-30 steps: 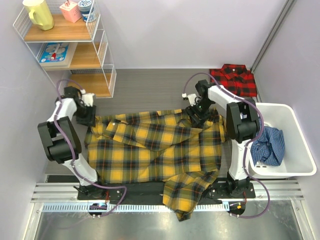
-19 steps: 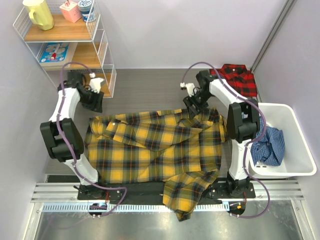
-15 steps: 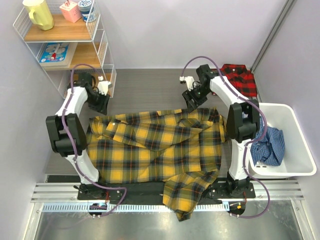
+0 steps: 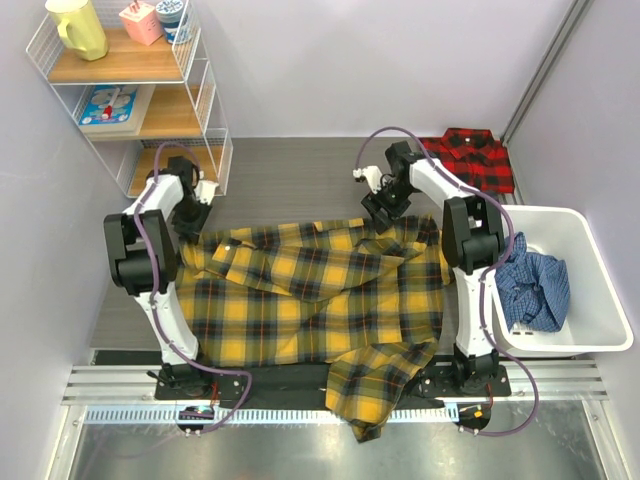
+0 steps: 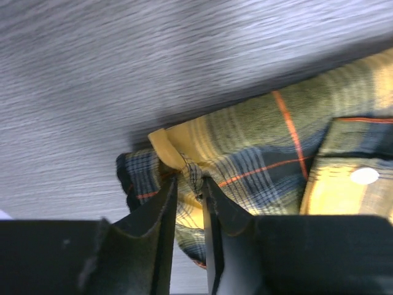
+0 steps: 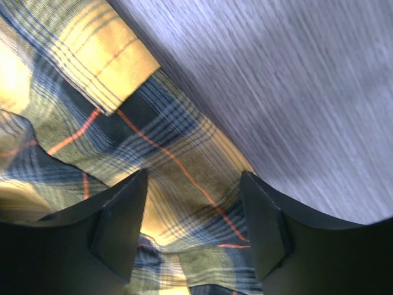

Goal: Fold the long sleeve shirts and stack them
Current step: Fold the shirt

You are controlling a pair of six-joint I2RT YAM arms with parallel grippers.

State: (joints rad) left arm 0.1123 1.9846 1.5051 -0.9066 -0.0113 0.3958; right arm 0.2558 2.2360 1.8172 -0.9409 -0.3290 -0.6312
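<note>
One yellow plaid shirt (image 4: 310, 290) lies spread and wrinkled, a corner pinched in the left gripper (image 5: 189, 179); the right gripper (image 6: 193, 181) stands open over it.

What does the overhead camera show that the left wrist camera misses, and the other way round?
Only the overhead view: the whole yellow shirt spread out, a red-and-black shirt at the far right corner, a white bin holding blue cloth, and a wire shelf. Only the left wrist view: the left hand pinched on a bunched edge of the yellow shirt, plus a white button. Both: the yellow plaid fabric and the grey table.
</note>
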